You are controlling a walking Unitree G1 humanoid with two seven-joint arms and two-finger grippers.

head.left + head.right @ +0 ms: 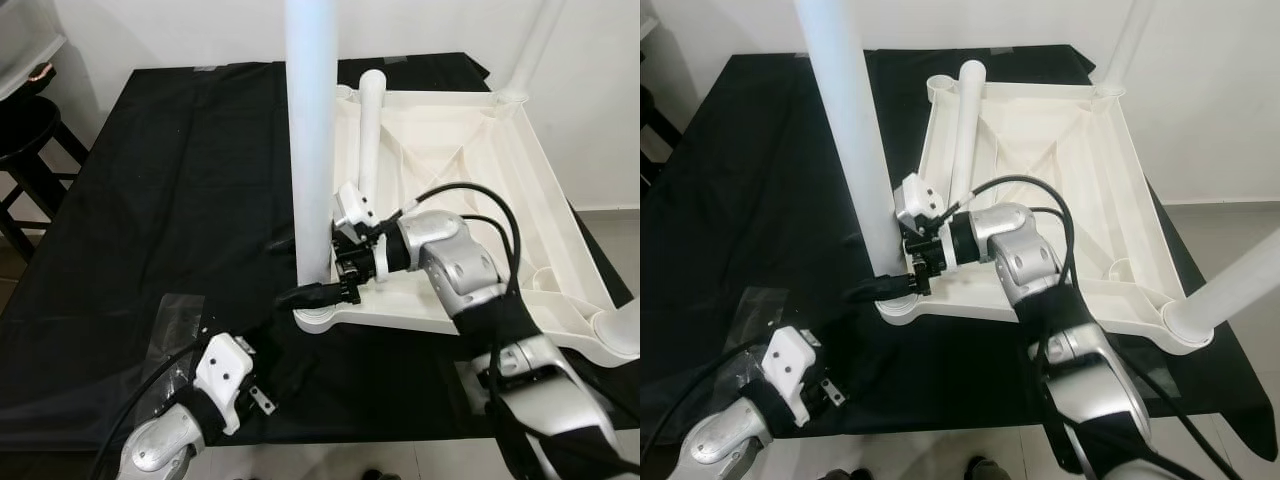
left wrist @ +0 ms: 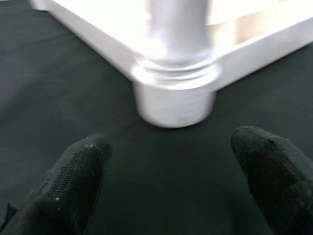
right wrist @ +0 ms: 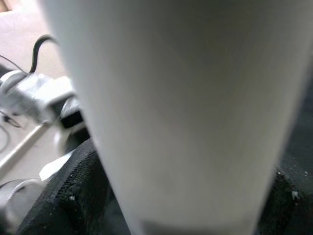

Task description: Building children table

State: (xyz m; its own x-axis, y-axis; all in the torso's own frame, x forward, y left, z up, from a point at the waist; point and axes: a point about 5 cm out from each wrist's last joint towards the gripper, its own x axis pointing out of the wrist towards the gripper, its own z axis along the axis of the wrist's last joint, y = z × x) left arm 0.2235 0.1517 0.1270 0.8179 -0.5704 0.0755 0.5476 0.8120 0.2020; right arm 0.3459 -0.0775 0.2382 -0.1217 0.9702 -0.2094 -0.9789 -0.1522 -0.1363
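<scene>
Right gripper (image 1: 322, 285) clamps the upright white plastic table leg (image 1: 312, 140), seemingly steadying it in the upturned white tabletop's (image 1: 470, 160) corner socket; left gripper (image 2: 171, 171) waits, fingers apart.

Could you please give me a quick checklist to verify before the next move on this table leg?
1. Right claw around the near table leg, low by the socket: ok.
2. Leg upright in the corner socket: ok.
3. Leg fully seated or threaded home: cannot tell.
4. Left claw open, in front of the socket without touching it: ok.
5. Upturned tabletop lying on the black cloth: ok.
6. Two other legs already standing in their corners: ok.
</scene>
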